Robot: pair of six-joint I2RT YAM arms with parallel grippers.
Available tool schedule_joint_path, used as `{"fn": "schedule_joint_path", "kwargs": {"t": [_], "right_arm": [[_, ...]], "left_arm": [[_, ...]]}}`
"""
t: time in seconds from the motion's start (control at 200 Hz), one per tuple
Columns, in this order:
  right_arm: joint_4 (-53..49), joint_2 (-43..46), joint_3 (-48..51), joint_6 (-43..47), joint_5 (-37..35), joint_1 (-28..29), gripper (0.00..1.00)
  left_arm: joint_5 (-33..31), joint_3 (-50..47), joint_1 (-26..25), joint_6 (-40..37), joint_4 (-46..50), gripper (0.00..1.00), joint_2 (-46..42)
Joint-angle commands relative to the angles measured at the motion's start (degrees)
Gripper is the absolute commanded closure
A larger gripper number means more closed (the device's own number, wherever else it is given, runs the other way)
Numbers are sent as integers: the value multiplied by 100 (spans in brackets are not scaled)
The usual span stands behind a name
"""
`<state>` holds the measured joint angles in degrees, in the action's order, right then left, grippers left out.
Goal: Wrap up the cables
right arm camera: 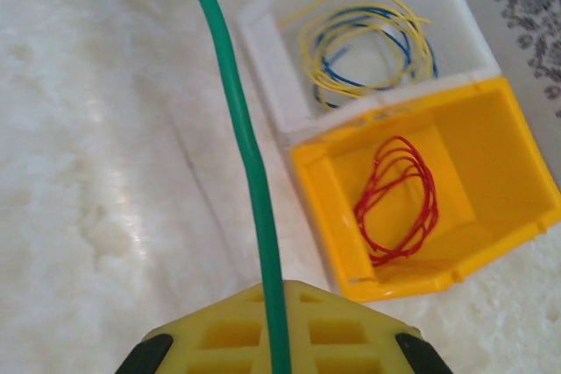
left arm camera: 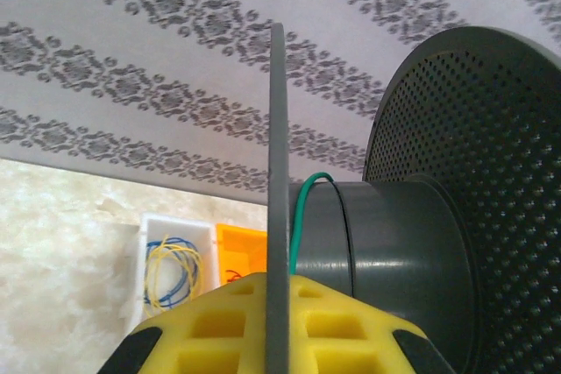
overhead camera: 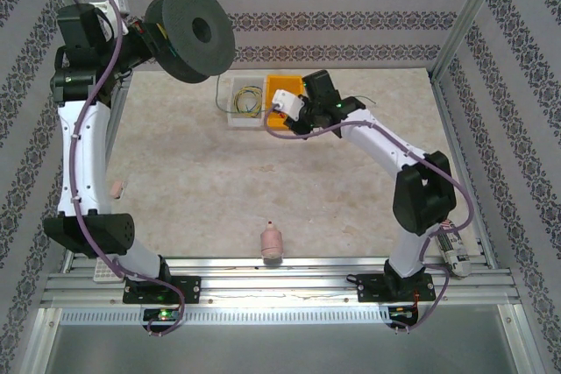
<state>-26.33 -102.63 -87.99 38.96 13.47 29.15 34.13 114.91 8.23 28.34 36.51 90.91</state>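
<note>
On the far left, raised well above the worktop (overhead camera: 175, 172), the left fingers (overhead camera: 147, 34) are closed on the black spool (overhead camera: 188, 32). In the left wrist view one thin flange (left arm camera: 277, 172) stands edge-on, clamped between the yellow pads. The hub (left arm camera: 394, 243) lies just to its right, and the perforated second flange is beyond that. The green cable (left arm camera: 302, 208) already curves over the hub close against the clamped flange, so one end of it is on the spool.

Further right, at the far middle of the worktop, two open bins sit side by side and touching. The white bin (right arm camera: 263, 32) holds loose loops of yellow cable (right arm camera: 368, 6) and a blue wire (right arm camera: 351, 63). To its right, the yellow bin (right arm camera: 517, 172) holds a coil of red cable (right arm camera: 399, 199).

The right fingers (overhead camera: 296, 120) hover low by the near side of these bins and are pinched shut on the green cable. In the right wrist view it leaves the centre of the pads and runs straight ahead and slightly left, out of the top of the view.

The cable's long axis therefore points from the right fingers up and to the far left, toward the spool. The right arm is the one nearer the free length. Winding likely depends on keeping that line between the two flanges, so that the strand lands on the hub and does not slip over an edge.
</note>
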Motion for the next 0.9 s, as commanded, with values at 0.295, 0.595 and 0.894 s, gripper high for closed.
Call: {"fn": "schedule_joint_path", "kwargs": {"t": [0.295, 0.595, 0.894], "right_arm": [[-1049, 1260, -890, 821, -1307, 1484, 100], [-820, 1302, -2004, 1179, -1254, 2047, 100], [-663, 813, -3190, 1160, -686, 1937, 100]], "left_arm": [[-1566, -191, -333, -611, -16, 100, 412], [-2584, 23, -1257, -1649, 975, 100, 1008], [-2944, -517, -1958, -2389, 1504, 100, 1038]]}}
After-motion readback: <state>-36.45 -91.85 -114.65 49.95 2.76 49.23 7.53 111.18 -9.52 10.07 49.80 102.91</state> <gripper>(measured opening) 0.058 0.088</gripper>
